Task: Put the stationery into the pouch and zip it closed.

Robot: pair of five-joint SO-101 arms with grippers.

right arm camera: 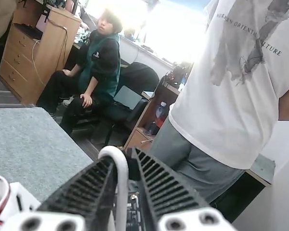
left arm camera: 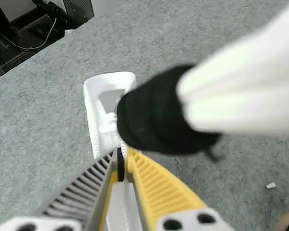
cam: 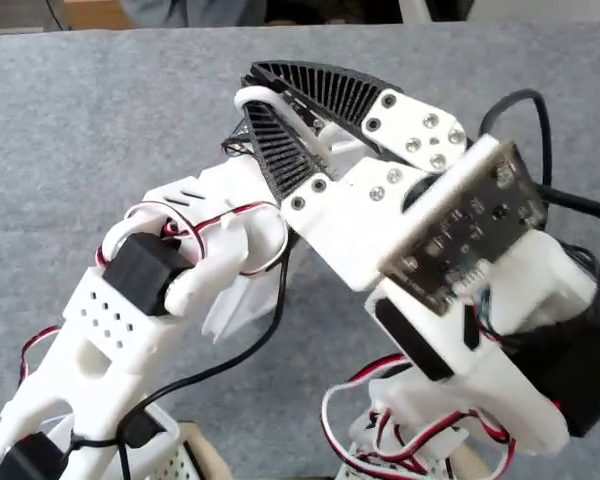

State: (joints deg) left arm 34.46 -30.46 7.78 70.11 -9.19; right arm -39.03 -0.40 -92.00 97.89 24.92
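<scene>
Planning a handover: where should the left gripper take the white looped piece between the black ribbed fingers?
Take the white looped piece by its rounded end, the part free beyond the tips of the right gripper; the rest sits between those fingers. Come from straight ahead of the tips, likely pinching across the loop's hollow. The left gripper is close.

high: down onto table (cam: 80,120), close | left wrist: down onto same table | right wrist: tilted up, room (right arm camera: 149,38)
</scene>
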